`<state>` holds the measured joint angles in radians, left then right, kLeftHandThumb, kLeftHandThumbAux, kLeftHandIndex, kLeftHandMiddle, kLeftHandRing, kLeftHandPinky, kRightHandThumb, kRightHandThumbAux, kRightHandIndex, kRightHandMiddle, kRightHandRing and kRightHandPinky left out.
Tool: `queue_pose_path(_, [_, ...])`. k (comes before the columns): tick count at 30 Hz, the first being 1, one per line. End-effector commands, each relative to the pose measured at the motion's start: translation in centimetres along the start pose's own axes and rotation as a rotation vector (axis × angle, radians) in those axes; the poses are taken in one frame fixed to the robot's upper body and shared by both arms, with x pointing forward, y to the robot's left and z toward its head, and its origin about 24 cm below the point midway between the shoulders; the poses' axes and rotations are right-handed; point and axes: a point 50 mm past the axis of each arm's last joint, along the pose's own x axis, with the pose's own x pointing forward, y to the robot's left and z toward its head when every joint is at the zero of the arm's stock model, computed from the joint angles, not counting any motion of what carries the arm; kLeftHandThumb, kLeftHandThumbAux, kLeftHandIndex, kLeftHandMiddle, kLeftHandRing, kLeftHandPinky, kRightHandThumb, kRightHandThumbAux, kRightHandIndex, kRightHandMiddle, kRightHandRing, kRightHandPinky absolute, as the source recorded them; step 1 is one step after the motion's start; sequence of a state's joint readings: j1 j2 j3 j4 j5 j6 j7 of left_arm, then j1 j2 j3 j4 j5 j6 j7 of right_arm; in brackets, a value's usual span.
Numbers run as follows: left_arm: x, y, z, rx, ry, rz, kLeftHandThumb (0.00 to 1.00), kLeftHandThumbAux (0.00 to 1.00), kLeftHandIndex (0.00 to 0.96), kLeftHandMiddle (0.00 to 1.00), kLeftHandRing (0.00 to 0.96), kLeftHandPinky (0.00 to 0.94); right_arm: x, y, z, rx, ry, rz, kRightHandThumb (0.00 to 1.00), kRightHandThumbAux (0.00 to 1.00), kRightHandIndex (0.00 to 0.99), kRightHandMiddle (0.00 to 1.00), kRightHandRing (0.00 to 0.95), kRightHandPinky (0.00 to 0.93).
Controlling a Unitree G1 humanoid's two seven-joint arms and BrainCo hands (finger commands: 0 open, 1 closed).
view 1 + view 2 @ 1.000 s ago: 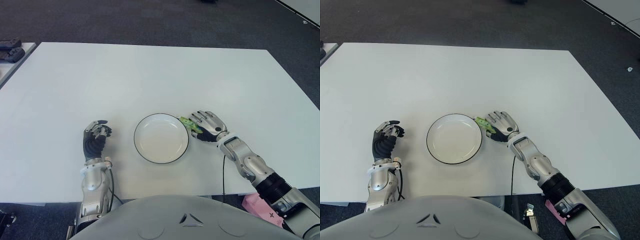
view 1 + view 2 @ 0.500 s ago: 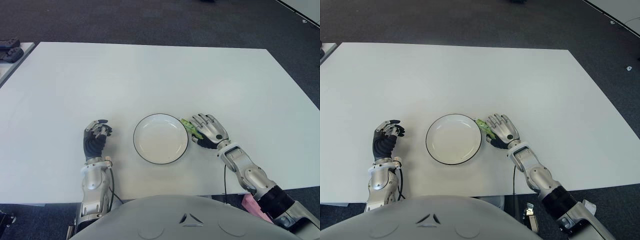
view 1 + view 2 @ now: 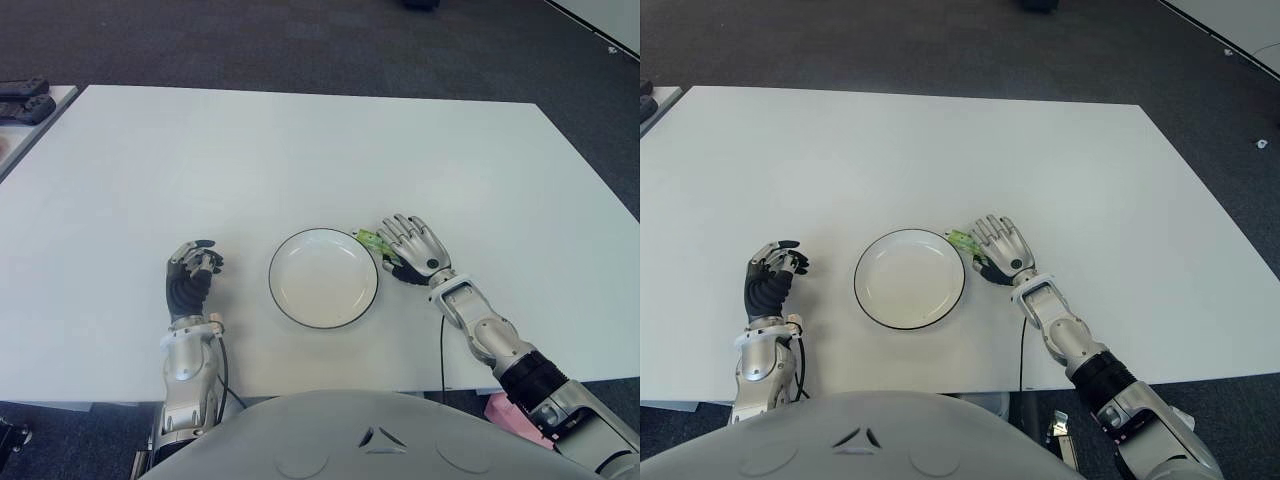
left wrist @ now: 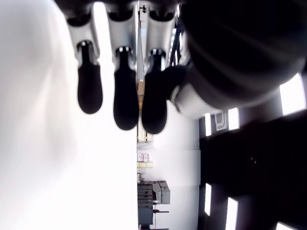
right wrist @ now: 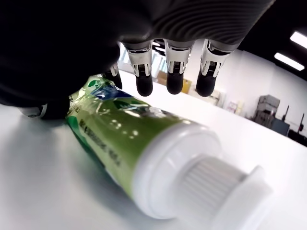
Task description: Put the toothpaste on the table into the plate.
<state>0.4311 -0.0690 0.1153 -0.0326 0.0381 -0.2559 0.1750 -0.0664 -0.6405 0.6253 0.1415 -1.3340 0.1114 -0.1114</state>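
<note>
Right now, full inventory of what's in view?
table: 1, white, fills most of both eye views.
plate: 1, white with a dark rim, near the table's front edge, centre.
toothpaste tube: 1, green with a white cap, lying on the table at the plate's right rim, under the fingers of the right robot hand.
dark objects: black, on a separate surface at far left.
left robot hand: left of the plate, fingers curled, holding nothing.
right robot hand: over the tube, fingers extended, not closed.

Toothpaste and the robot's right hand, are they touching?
Yes. In the right wrist view the fingers hang spread above the toothpaste, while the hand's dark base touches its far end.
</note>
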Motion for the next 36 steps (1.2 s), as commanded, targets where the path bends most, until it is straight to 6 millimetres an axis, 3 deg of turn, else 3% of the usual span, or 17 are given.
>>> queue_pose_path(1, [0.0,-0.1,0.0,0.001,0.022,0.013,0.699,0.722,0.434,0.604,0.576,0.545,-1.6,3.8,1.5,-0.025,-0.044,0.209,0.599,0.158,0.0,0.0,0.0,0.0])
queue_pose_path(11, [-0.1,-0.1,0.1,-0.002,0.02,0.012,0.7,0.722,0.434,0.601,0.573,0.545,-1.1,6.3,0.1,-0.054,-0.011,0.316,0.589,0.143,0.0,0.0,0.0,0.0])
queue_pose_path(36, [-0.3,0.2,0.3,-0.024,0.014,0.006,0.696,0.722,0.435,0.605,0.567,0.54,-0.6,8.7,-1.5,-0.186,-0.03,0.457,0.593,0.128,0.0,0.0,0.0,0.0])
